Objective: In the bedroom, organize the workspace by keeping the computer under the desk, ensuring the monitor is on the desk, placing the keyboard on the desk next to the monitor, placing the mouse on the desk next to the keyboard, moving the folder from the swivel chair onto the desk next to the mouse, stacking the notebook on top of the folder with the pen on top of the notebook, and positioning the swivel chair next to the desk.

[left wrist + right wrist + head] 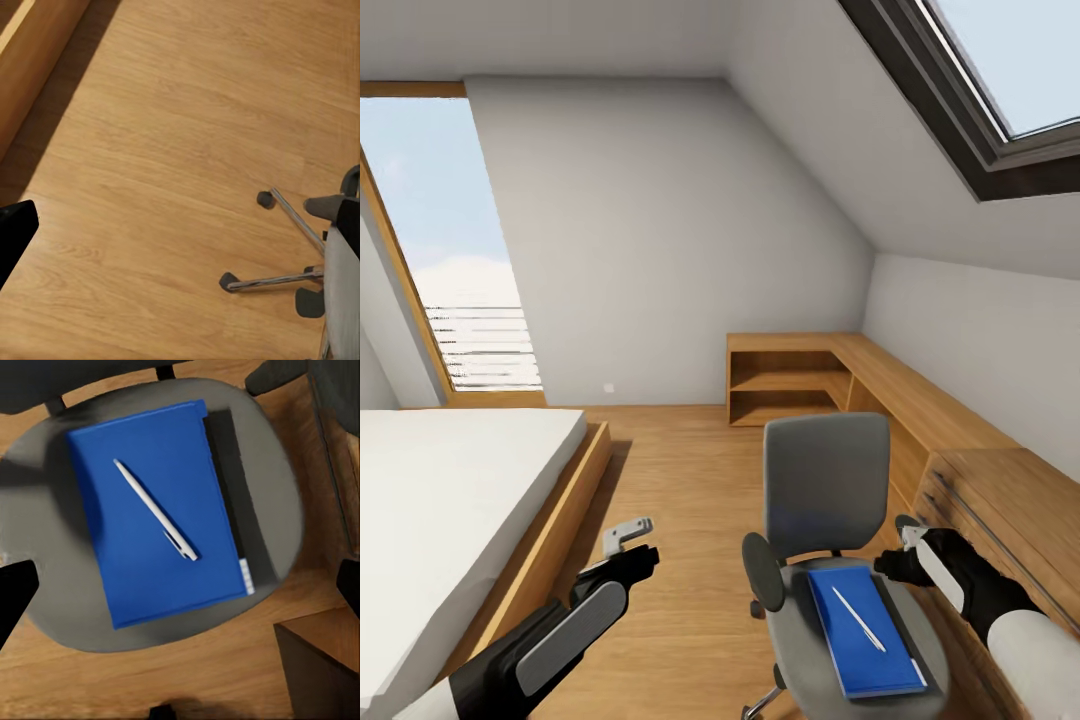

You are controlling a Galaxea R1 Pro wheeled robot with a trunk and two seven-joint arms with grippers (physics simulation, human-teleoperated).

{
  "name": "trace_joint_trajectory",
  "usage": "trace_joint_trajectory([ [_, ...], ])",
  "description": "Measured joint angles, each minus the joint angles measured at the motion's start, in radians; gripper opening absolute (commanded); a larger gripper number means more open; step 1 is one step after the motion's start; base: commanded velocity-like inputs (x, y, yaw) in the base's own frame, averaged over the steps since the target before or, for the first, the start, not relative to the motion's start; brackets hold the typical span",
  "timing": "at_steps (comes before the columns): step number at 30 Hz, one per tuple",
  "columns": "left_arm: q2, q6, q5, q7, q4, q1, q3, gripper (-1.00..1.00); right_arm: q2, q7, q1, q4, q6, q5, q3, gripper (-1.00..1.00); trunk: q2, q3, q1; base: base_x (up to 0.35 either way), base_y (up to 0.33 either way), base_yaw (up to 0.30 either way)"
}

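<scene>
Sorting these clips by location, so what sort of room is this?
Most likely an attic bedroom with a work corner: a white bed on a wooden frame, a sloped ceiling with a skylight, and a grey swivel chair beside built-in wooden furniture.

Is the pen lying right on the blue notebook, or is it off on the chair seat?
Touching. The right wrist view shows the pen lying flat across the blue notebook, its whole length inside the cover's edges, no part reaching the chair seat.
</scene>
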Motion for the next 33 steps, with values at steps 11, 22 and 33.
trace_joint_trajectory([
  [11,0.001,0.000,0.001,-0.001,0.026,0.000,-0.022,1.00,0.032,0.023,-0.006,0.000,0.056,0.005,-0.002,1.00,0.000,0.000,0.000,0.000,0.000,0.015],
  [22,0.000,0.000,0.002,-0.001,0.033,0.000,-0.028,1.00,0.036,0.023,-0.005,0.006,0.054,0.013,-0.002,1.00,0.000,-0.001,0.000,0.000,-0.002,0.212],
  [33,-0.013,-0.001,0.001,-0.001,0.084,0.000,-0.047,1.00,0.037,0.029,-0.003,0.015,0.000,0.160,0.000,1.00,0.000,-0.002,0.000,0.096,-0.182,0.041],
])
